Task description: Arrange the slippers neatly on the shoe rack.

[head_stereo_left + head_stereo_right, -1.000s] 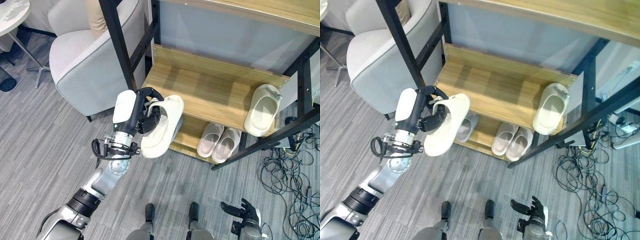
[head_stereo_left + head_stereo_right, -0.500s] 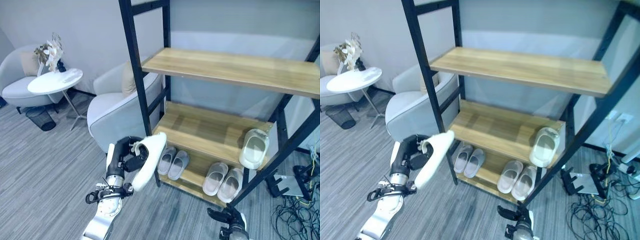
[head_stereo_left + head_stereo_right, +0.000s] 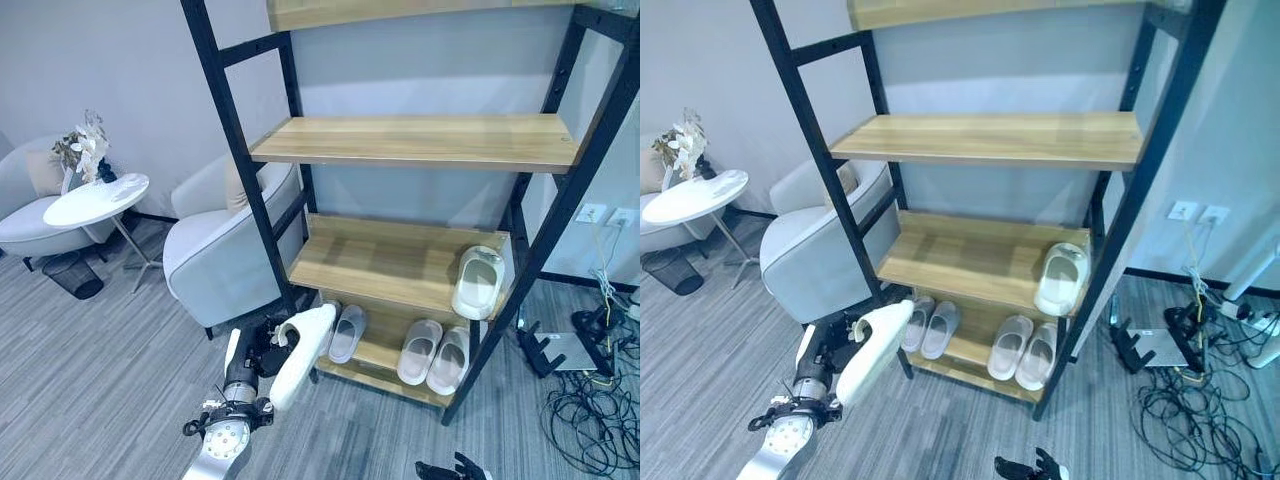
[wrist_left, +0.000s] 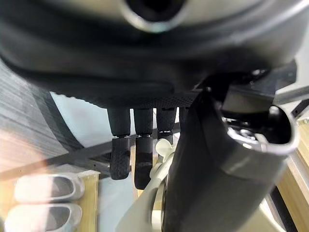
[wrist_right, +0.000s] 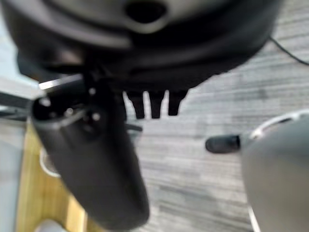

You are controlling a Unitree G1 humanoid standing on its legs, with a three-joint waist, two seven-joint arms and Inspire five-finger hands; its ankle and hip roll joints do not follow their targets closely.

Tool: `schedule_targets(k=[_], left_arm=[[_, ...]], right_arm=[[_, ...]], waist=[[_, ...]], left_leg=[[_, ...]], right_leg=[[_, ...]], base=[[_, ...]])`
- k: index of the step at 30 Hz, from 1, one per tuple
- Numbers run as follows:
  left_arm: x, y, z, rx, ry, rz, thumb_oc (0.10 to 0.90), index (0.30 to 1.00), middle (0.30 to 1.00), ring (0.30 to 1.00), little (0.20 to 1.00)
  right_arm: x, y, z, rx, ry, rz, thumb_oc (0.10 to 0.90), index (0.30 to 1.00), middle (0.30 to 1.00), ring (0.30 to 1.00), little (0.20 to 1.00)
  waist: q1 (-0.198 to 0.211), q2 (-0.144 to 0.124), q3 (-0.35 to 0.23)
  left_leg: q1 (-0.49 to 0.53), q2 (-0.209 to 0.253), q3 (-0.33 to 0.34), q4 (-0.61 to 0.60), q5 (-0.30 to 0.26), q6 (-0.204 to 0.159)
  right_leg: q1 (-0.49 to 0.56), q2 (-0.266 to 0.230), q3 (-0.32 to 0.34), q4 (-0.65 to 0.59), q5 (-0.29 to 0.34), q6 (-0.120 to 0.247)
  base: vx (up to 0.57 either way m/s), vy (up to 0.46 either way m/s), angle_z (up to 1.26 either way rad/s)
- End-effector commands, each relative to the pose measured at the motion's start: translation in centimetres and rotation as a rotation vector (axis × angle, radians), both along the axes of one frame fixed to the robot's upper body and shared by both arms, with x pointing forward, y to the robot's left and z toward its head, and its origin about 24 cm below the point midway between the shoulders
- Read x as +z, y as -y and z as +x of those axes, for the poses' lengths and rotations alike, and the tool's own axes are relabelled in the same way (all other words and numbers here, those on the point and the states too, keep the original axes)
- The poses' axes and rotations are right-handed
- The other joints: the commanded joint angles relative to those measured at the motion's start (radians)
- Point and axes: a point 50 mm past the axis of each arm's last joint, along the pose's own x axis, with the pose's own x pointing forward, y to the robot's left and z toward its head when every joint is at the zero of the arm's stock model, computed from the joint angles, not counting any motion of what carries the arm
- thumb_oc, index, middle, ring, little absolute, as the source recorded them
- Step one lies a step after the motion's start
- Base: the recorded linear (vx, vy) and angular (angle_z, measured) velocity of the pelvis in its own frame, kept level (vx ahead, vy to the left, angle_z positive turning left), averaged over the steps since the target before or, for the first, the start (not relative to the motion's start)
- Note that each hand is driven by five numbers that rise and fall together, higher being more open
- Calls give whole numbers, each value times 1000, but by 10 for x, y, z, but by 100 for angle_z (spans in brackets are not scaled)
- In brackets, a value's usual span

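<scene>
Gripping a white slipper (image 3: 300, 357), the left hand (image 3: 262, 355) is seen low at about 7 o'clock, just before the rack (image 3: 232, 150); its fingers (image 4: 126, 154) are curled round the slipper's edge. The slipper is held off the floor, tilted, with its long axis running from 7 o'clock up toward 1 o'clock and its upper end near the rack's front left post. The right hand (image 3: 452, 469) is seen at the lowest edge, near 5 o'clock, hanging free over the grey carpet (image 3: 110, 380) with fingers relaxed and nothing held.

Farther on, two pairs are stood on the bottom shelf (image 3: 375, 352): a grey pair (image 3: 342, 331) toward the left and a beige pair (image 3: 435, 354) toward the right, all lying lengthways into the rack. On the shelf above (image 3: 380, 262), a second white slipper (image 3: 477, 282) is set at the right end by the right post, its long axis front to back. The upper shelf (image 3: 420, 140) is seen beyond. At 9 o'clock an armchair (image 3: 220, 255) is placed beside the rack, and farther left a round table (image 3: 95, 200) with flowers (image 3: 82, 150).
</scene>
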Motion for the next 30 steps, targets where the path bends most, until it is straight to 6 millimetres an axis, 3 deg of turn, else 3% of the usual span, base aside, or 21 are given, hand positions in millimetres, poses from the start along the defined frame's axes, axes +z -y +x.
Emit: schedule_targets(k=[1, 6, 7, 11, 16, 18, 20, 21, 23, 24, 26, 27, 28, 30], left_arm=[[44, 0, 35, 25, 242, -55, 400, 300, 300, 300, 300], [37, 4, 33, 4, 205, -52, 400, 300, 300, 300, 300], [-13, 28, 42, -203, -102, -30, 400, 300, 300, 300, 300], [-9, 36, 48, -282, -71, 53, 400, 300, 300, 300, 300], [5, 65, 74, -391, 1, 166, 400, 300, 300, 300, 300], [15, 75, 83, -428, 45, 159, 400, 300, 300, 300, 300], [28, 88, 91, -470, 100, 163, 400, 300, 300, 300, 300], [33, 91, 94, -471, 119, 166, 400, 300, 300, 300, 300], [38, 93, 96, -467, 144, 172, 400, 300, 300, 300, 300], [48, 94, 100, -452, 188, 175, 400, 300, 300, 300, 300], [54, 91, 102, -425, 215, 177, 400, 300, 300, 300, 300], [58, 91, 103, -417, 231, 176, 400, 300, 300, 300, 300], [76, 89, 106, -407, 312, 150, 400, 300, 300, 300, 300], [82, 90, 104, -423, 350, 160, 400, 300, 300, 300, 300]], right_arm=[[-2, -13, 10, -31, 14, -5, 800, 900, 900, 900, 900], [-4, -18, 5, -34, -7, -1, 800, 900, 900, 900, 900], [14, -55, 65, 92, 175, 162, 800, 900, 900, 900, 900], [17, -49, 70, 51, 206, 163, 800, 900, 900, 900, 900], [17, -33, 68, 8, 205, 125, 800, 900, 900, 900, 900], [18, -20, 65, -7, 202, 85, 800, 900, 900, 900, 900], [20, -7, 63, -34, 209, 49, 800, 900, 900, 900, 900], [19, -4, 61, -37, 201, 38, 800, 900, 900, 900, 900], [19, -2, 61, -36, 193, 25, 800, 900, 900, 900, 900], [20, 2, 61, -67, 195, 11, 800, 900, 900, 900, 900], [19, 1, 58, -85, 191, 16, 800, 900, 900, 900, 900], [18, -1, 57, -78, 190, 16, 800, 900, 900, 900, 900], [15, -9, 53, -48, 174, 17, 800, 900, 900, 900, 900], [13, -11, 47, -38, 161, 15, 800, 900, 900, 900, 900]], waist=[[7, -36, 14], [-3, -41, 17], [-53, -79, 50], [-66, -75, 52], [-108, -70, 49], [-130, -74, 60], [-141, -79, 91], [-144, -84, 100], [-141, -83, 109], [-135, -88, 115], [-115, -95, 116], [-104, -91, 120], [-70, -83, 144], [-66, -87, 153]], left_leg=[[-20, -5, -11, 8, -59, 3], [-12, -3, -4, 8, -62, 2], [2, 22, 93, 66, -149, 25], [7, 33, 93, 48, -131, 12], [6, 72, 107, 74, -123, -27], [-17, 102, 118, 170, -123, -47], [-105, 161, 117, 377, -49, -67], [-125, 170, 118, 426, -23, -54], [-146, 162, 100, 457, -18, -36], [-193, 140, 86, 449, -54, -16], [-232, 115, 62, 363, -68, -6], [-260, 102, 37, 328, -39, -9], [-329, 46, -49, 230, 37, -24], [-351, 28, -67, 209, 55, -30]], right_leg=[[13, -6, 27, 12, -83, 25], [19, -4, 35, 12, -81, 22], [-55, 12, 83, 95, -105, 16], [-50, 24, 73, 103, -120, 7], [-28, 56, 94, 93, -137, -22], [-14, 73, 108, 87, -141, -37], [-1, 90, 104, 86, -139, -61], [6, 96, 115, 86, -141, -71], [8, 103, 134, 87, -144, -76], [22, 108, 171, 89, -158, -75], [32, 112, 211, 95, -179, -71], [40, 123, 225, 93, -186, -72], [75, 155, 274, 87, -201, -78], [90, 161, 294, 86, -208, -81]], base=[[-17, -10, -22], [-1, -24, -7], [-68, -94, -1], [-51, -116, -7], [-11, -207, -1], [-36, -189, -7], [-51, -255, -3], [33, -190, 15], [98, -96, -18], [187, -52, -55], [268, -33, -63], [322, -32, -86], [300, -28, -101], [185, 5, -102]])
